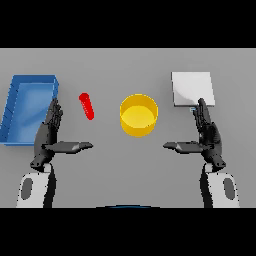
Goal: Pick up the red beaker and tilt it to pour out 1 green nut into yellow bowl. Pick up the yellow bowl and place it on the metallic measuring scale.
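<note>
Left hand point(50, 132) and right hand point(206, 134), fingers straight and empty. Red beaker point(87, 106) lies just ahead-right of the left hand, yellow bowl point(138, 115) between both. Step: reach; next calls for grasping the beaker.

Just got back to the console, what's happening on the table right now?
Nothing is being handled yet. The left hand and right hand both hover open over the grey table, holding nothing. The slim red beaker stands between the blue rectangular tray and the round yellow bowl. The flat metallic measuring scale sits beyond the right hand, with nothing on it.
</note>
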Robot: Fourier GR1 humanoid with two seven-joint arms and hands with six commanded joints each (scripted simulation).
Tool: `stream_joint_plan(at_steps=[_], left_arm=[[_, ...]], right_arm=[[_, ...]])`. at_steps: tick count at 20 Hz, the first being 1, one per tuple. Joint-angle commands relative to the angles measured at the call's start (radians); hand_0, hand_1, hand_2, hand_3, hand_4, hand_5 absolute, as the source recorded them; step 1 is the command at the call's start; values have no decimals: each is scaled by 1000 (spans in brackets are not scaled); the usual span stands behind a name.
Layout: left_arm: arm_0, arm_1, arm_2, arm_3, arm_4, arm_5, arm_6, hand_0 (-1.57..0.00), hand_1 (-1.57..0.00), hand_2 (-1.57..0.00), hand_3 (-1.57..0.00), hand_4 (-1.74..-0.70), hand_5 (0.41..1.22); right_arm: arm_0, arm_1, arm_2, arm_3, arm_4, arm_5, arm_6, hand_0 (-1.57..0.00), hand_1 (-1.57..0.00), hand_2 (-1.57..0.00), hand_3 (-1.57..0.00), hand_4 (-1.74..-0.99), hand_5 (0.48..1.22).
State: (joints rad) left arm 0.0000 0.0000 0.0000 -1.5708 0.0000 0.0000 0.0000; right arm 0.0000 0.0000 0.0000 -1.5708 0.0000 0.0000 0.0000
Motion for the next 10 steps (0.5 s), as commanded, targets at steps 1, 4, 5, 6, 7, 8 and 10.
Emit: stream_joint_plan(at_steps=[1, 4, 5, 6, 7, 8, 10], left_arm=[[2, 0, -1, -2, 0, 0, -1, 1, 1, 1, 1, -1151, 599], [15, -1, -5, -11, 0, -2, -6, 1, 1, 1, 1, -1151, 599], [20, -1, -6, -16, 0, -3, -7, 1, 1, 1, 1, -1151, 599], [31, -2, -7, -22, -4, 1, -17, 1, 1, 1, 1, -1151, 599], [59, 30, -33, -59, -40, -12, -26, 1, 1, 1, 1, -1151, 599], [83, 51, -47, -96, -53, -25, -26, 1, 1, 1, 1, -1156, 599], [123, 63, -80, -153, -82, -31, -5, 1, 1, 1, 1, -1161, 599]], right_arm=[[-3, -1, -1, 2, -1, -1, 1, 1, 1, 1, 1, -1167, 599], [-16, -4, -7, 13, -4, -1, 6, 1, 1, 1, 1, -1167, 599], [-22, -6, -10, 18, -5, -1, 7, 1, 1, 1, 1, -1167, 599], [-12, -6, -9, 14, -4, 1, -6, 1, 1, 1, 1, -1167, 599], [12, -48, 29, -10, 113, -38, -68, 1, 1, 1, 1, -1167, 599], [18, -63, 61, -30, 190, -66, -78, 1, 1, 1, 1, -1163, 595], [52, -64, 101, -52, 269, -94, -93, 1, 1, 1, 1, -1160, 591]])
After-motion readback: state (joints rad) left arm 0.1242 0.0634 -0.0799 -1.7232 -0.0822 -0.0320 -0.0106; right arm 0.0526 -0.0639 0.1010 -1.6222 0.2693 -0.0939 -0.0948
